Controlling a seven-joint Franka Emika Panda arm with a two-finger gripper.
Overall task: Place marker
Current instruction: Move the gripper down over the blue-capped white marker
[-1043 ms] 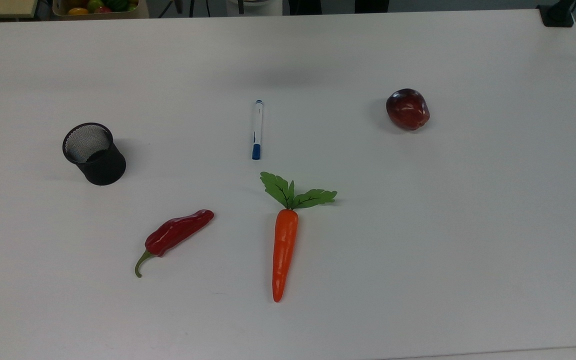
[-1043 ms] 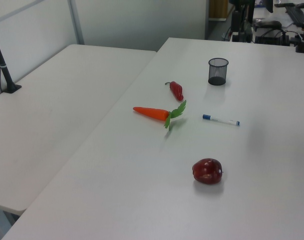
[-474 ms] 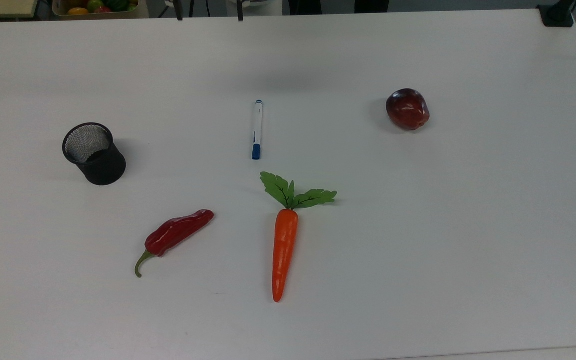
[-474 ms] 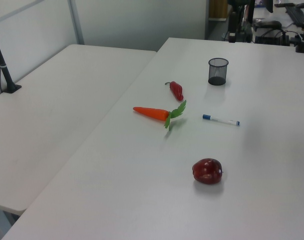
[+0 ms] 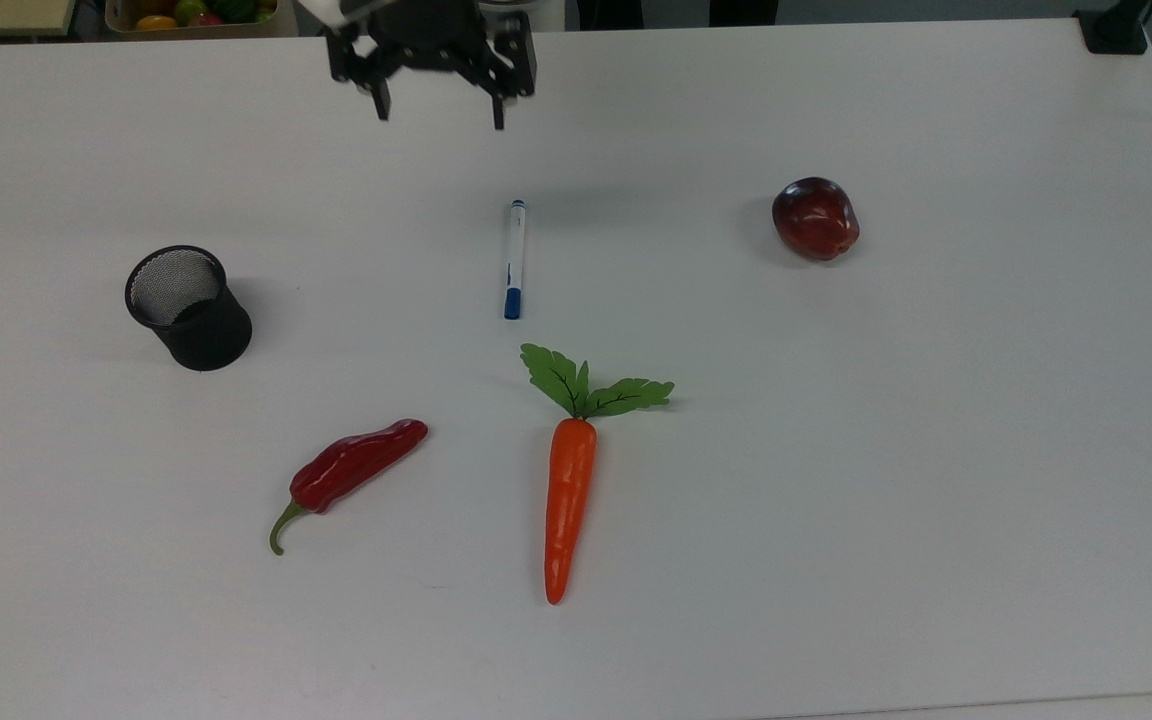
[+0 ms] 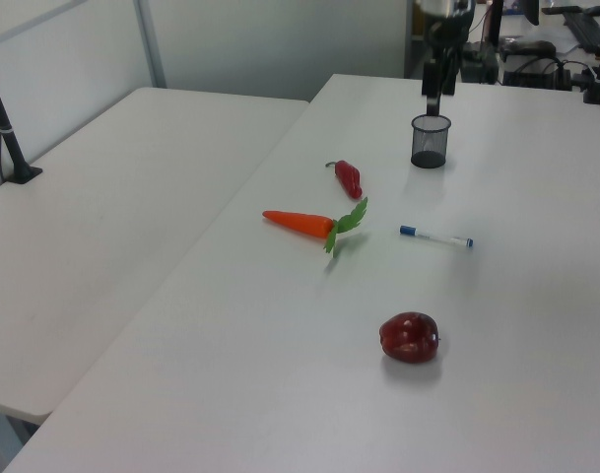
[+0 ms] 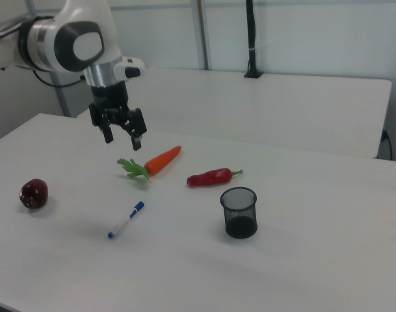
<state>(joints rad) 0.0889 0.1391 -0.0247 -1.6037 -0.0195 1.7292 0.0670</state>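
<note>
We are at the very start: our hand [image 5: 436, 108] hangs in the air over the far part of the worktop [image 5: 936, 450] as the top view shows it, with its two fingers spread wide and nothing between them. The marker [image 5: 514, 259] lies flat on the worktop near its middle, untouched, well apart from the hand and well below it. In the top view its long axis runs from the far edge toward the near edge, blue cap toward the near edge, pointing at the leaves of the carrot [image 5: 568, 480] just beyond it.

The black mesh cup [image 5: 188, 308] stands upright toward the top view's left edge, well clear of the marker, and we judge it the likely place for the pen, though the task does not say so. The red chilli [image 5: 351, 470] and the apple [image 5: 815, 218] lie apart from the marker and out of our path.

Next we need to bring the hand over the middle of the white barrel, turn the fingers to straddle it crosswise, and lower until they can close on it. The barrel is slim and round, so we expect it may roll if one finger touches first.
</note>
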